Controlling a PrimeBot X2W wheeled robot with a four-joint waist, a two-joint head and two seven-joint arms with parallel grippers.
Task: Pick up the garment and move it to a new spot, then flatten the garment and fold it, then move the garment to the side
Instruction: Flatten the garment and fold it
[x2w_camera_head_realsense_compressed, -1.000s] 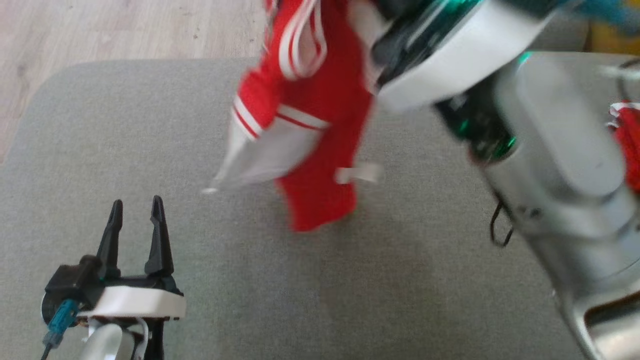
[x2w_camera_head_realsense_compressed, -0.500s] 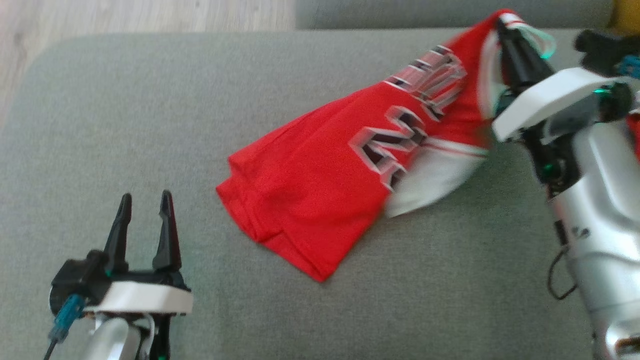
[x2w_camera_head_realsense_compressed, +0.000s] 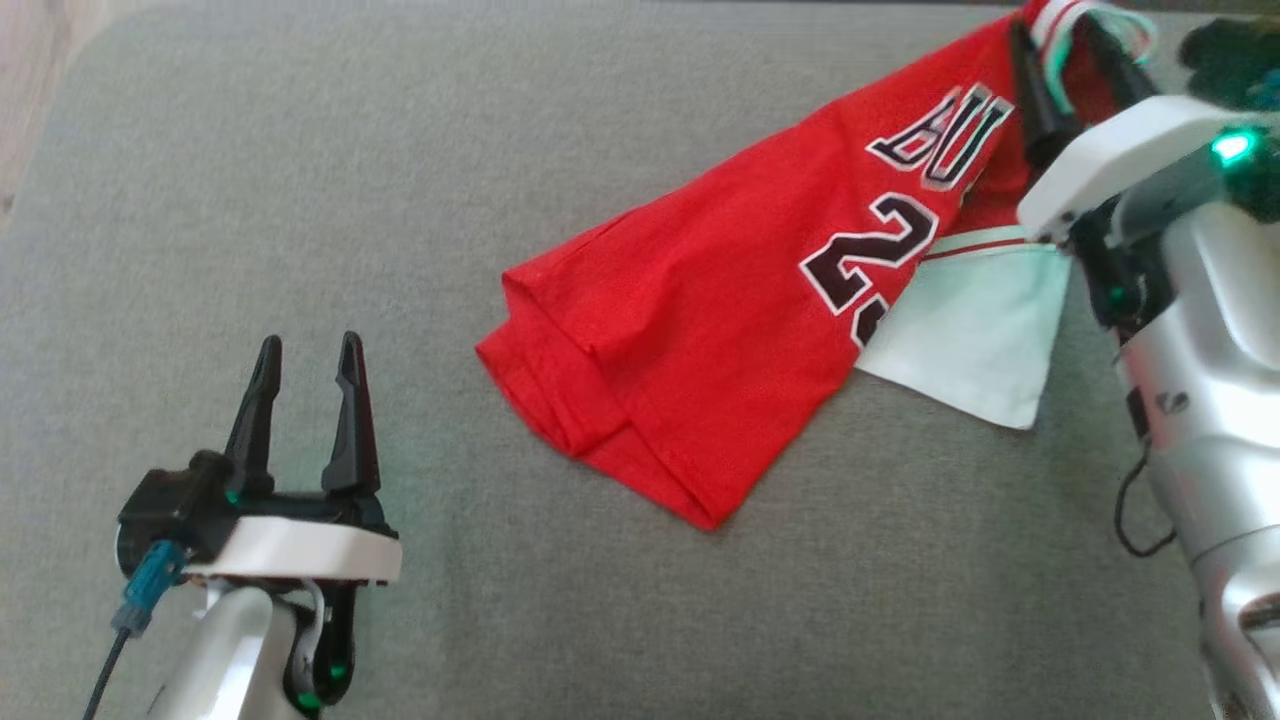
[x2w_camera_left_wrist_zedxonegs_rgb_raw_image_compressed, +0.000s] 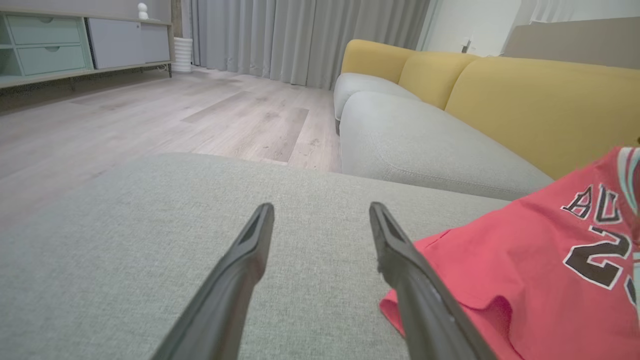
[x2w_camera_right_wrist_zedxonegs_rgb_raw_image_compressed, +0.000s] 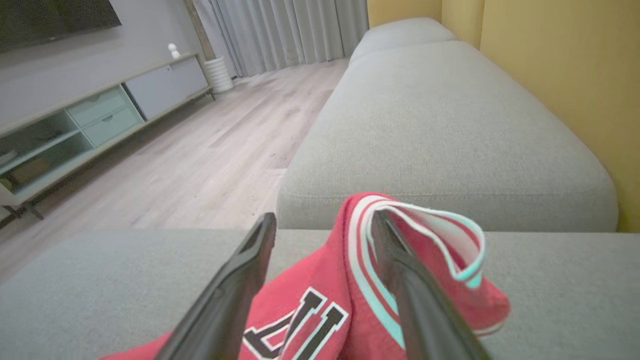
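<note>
Red cloth that hung blurred in the air a second ago, dangling from the raised right arm, now lies on the grey cushion. Half a second ago the garment was already down but smeared by motion; now it is sharp, and the black letters "BU" and a "2" can be read on it. It lies in a long diagonal from its hem at the near middle of the cushion to its collar at the far right, with a white panel spilling out on the right side. The head view has also shifted between pictures, so the cushion's far edge sits higher in it than before. The right gripper is low at the far right, its silver forearm slanting up from the near right corner, and its jaws stand spread. In the right wrist view the striped collar loops over one of them and lies between the two without being pinched. The left gripper hovers at the near left, as it did before, well apart from the hem, pointing far with its jaws spread and nothing between them. Beyond the cushion the left wrist view shows a yellow sofa and a wood floor.
</note>
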